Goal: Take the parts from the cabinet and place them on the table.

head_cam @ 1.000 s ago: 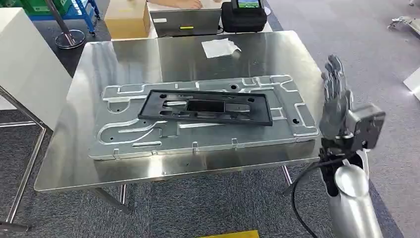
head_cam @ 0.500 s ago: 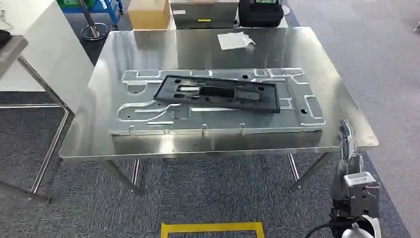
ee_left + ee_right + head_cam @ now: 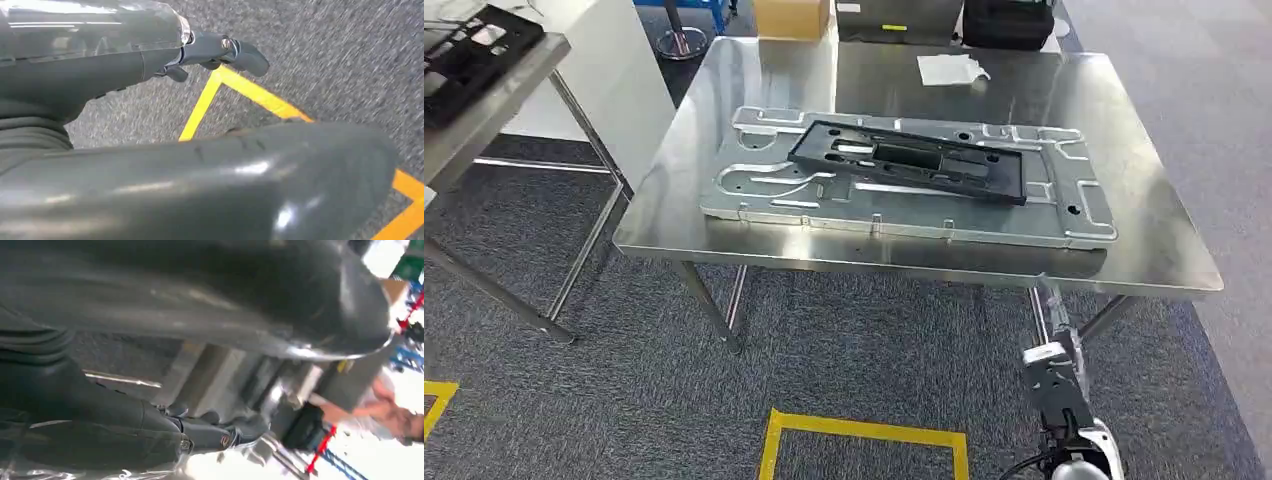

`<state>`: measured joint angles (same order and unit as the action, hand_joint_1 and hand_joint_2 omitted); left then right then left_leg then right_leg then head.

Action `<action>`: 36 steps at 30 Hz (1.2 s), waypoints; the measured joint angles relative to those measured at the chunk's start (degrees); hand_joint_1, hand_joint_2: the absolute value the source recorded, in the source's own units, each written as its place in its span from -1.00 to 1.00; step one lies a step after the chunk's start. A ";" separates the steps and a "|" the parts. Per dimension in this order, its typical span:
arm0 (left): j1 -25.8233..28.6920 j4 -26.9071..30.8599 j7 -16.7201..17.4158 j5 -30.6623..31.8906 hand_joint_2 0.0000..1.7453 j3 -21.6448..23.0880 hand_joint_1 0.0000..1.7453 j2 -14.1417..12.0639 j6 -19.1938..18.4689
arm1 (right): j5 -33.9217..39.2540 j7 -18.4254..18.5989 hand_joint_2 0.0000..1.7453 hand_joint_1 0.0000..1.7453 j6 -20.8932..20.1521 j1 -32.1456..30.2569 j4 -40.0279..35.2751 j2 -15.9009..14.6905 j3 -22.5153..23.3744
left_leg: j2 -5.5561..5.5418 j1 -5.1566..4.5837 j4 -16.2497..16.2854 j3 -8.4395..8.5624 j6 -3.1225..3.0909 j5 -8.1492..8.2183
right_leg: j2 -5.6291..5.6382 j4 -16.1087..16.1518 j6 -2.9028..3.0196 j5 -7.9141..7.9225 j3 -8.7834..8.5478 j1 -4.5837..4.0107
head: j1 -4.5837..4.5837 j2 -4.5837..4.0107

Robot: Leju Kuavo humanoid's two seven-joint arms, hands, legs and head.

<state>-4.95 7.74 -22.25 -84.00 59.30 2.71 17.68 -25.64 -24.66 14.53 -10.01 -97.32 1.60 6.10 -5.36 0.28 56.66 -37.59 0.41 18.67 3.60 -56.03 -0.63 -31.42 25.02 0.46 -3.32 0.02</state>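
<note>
Black plastic frame [image 3: 909, 160] already sits on the big aluminium plate [image 3: 904, 215] mid-worktop [image 3: 724, 240], so that delivery looks done. Right hand [image 3: 1054, 310] hangs at 5 o'clock, and left hand [image 3: 220, 52] holds nothing, fingers loose. Probably more parts at 10 o'clock [image 3: 469, 50].

Bench top [image 3: 1124, 160]: the silver plate [image 3: 1064, 222] with the black frame [image 3: 909, 160] on it covers the middle; bare strips run along the edges.
Far edge: white paper [image 3: 952, 68], boxes beyond.
Below the bench rim: right hand [image 3: 1054, 345] hangs just beside a bench leg [image 3: 1036, 310].
Left hand [image 3: 150, 100]: bare carpet beyond its fingers [image 3: 245, 55], yellow floor tape [image 3: 240, 87].
</note>
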 joint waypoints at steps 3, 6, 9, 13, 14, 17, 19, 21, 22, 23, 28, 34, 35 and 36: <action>0.28 -0.13 0.07 -0.04 -1.00 0.00 -1.00 0.04 0.39 | -0.02 0.07 -1.00 -1.00 0.59 1.77 6.13 0.65 -1.23 | 2.21 -0.28 2.60 -2.20 0.81 4.43 | -2.49 0.53 1.77 2.58 2.51 0.60 | -0.20 -0.02; 0.24 -0.13 0.11 -0.07 -1.00 0.00 -1.00 0.11 0.79 | 0.02 0.00 -1.00 -1.00 0.83 2.42 10.47 1.11 -1.51 | 4.61 0.23 15.67 -4.68 1.80 13.90 | -5.27 0.23 1.73 4.79 5.25 0.23 | -0.20 0.00; 0.21 -0.13 0.15 -0.09 -1.00 0.00 -1.00 0.15 0.96 | -0.33 0.02 -1.00 -1.00 0.83 3.29 13.19 1.46 -1.66 | 5.16 0.72 17.91 -1.67 2.40 8.89 | -7.73 -0.81 1.38 6.46 8.52 0.23 | -0.20 0.00; -0.37 -0.11 0.20 -0.09 -1.00 0.00 -1.00 0.15 1.20 | -2.47 0.61 -1.00 -1.00 0.48 4.31 15.06 1.95 -1.95 | 9.09 0.22 -0.50 12.74 1.64 11.80 | -9.91 -2.39 0.27 8.02 11.02 0.05 | -0.22 0.00; -0.34 -0.11 0.28 -0.11 -1.00 0.00 -1.00 0.15 1.27 | -3.25 0.88 -1.00 -1.00 -0.04 4.94 16.43 2.08 -2.04 | 8.73 0.03 -0.59 11.91 0.68 11.81 | -10.73 -2.19 -0.18 8.93 11.09 0.01 | -0.20 0.00; -0.04 -0.13 0.35 -0.13 -1.00 0.00 -1.00 0.35 1.55 | -4.71 0.85 -1.00 -1.00 -0.52 5.71 19.35 2.56 -2.36 | 7.47 0.21 -1.00 10.43 -1.29 9.72 | -9.77 -2.50 -1.54 8.68 11.54 0.71 | -0.22 0.00; -0.02 -0.13 0.52 -0.15 -1.00 0.00 -1.00 0.35 1.68 | -7.22 1.27 -1.00 -1.00 -0.02 6.04 22.12 2.82 -2.50 | 6.68 0.09 -0.97 8.29 -2.18 7.99 | -5.20 -7.88 -1.71 0.61 13.03 0.68 | -0.20 0.00; -0.16 -0.13 0.63 -0.15 -1.00 0.07 -1.00 0.35 1.86 | -10.96 2.23 -1.00 -1.00 1.89 7.52 27.61 2.82 -2.50 | 5.30 -0.21 -0.82 6.01 -2.33 6.08 | -4.03 -16.15 -1.55 -4.53 14.47 0.50 | -0.20 0.00; -0.17 -0.13 0.83 -0.15 -1.00 0.15 -1.00 0.35 2.05 | -13.47 2.92 -1.00 -1.00 4.01 8.49 31.18 2.82 -2.47 | 4.65 -0.31 -0.69 4.78 -2.31 5.27 | -3.96 -18.51 -1.37 -4.16 14.37 0.37 | -0.20 0.00; -0.15 -0.13 0.94 -0.13 -1.00 0.22 -1.00 0.37 2.38 | -16.94 4.71 -1.00 -1.00 6.93 9.78 35.35 2.86 -2.47 | 3.82 -0.37 -0.56 3.55 -2.25 4.64 | -3.85 -18.94 -1.12 -1.77 13.44 0.18 | -0.20 0.00; -0.56 -0.11 0.76 -0.17 -1.00 0.31 -1.00 0.79 3.52 | -37.19 22.04 -1.00 -1.00 21.16 16.10 59.18 2.38 -3.85 | 0.61 -0.74 0.58 -0.10 -1.47 1.56 | 0.29 0.40 1.15 -0.77 -1.12 -0.56 | -0.24 0.00; 0.11 -0.31 2.43 -0.18 -1.00 1.27 -1.00 0.61 4.42 | -29.93 31.89 -1.00 -1.00 8.62 15.07 75.74 1.38 -1.17 | 3.61 -0.40 6.22 -3.31 0.39 7.00 | -4.15 1.52 2.55 1.01 0.42 -0.18 | -0.22 0.00; 0.09 -0.31 2.56 -0.17 -1.00 1.53 -1.00 0.61 4.50 | -29.14 32.15 -1.00 -1.00 7.94 13.78 77.34 1.16 -0.23 | 4.43 -0.08 10.96 -4.71 0.90 10.10 | -5.16 1.49 2.49 1.27 0.78 -0.25 | -0.22 0.00; 0.09 -0.31 2.58 -0.18 -1.00 1.62 -1.00 0.61 4.57 | -28.85 32.22 -1.00 -1.00 7.61 12.87 78.55 0.96 0.44 | 4.83 0.19 15.35 -5.88 1.34 11.80 | -6.04 1.35 2.40 1.48 1.22 -0.24 | -0.22 0.00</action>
<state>-4.87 7.43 -19.67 -84.17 60.92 3.32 22.25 -54.49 7.56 22.14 2.86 -18.77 2.56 6.54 -0.53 0.46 72.01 -43.47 1.75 30.47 -2.44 -54.68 1.77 -29.94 26.24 0.21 -3.54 0.02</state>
